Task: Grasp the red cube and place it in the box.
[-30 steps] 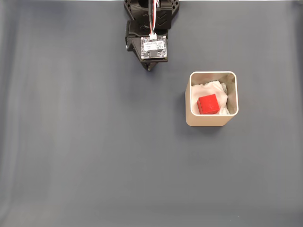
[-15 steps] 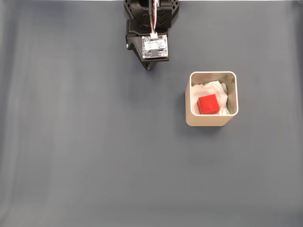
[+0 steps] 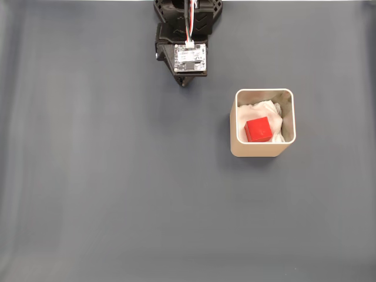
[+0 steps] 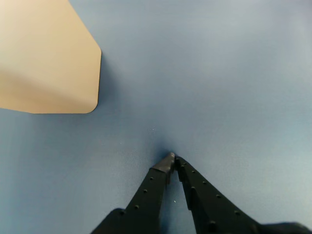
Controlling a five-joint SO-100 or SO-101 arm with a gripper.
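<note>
A smooth dark grey-blue cloth (image 3: 117,188) covers the whole table in the fixed view, lightly rippled at its left side. From above, that view shows the red cube (image 3: 258,129) lying on white padding (image 3: 264,110) inside the beige box (image 3: 262,150), well apart from the arm (image 3: 187,35) at the top edge, whose white circuit board (image 3: 190,57) carries print too small to read. The wrist view shows the box only as a plain outer wall (image 4: 44,58), and the black gripper (image 4: 173,160) with its tips pressed together, holding nothing, above bare cloth.
</note>
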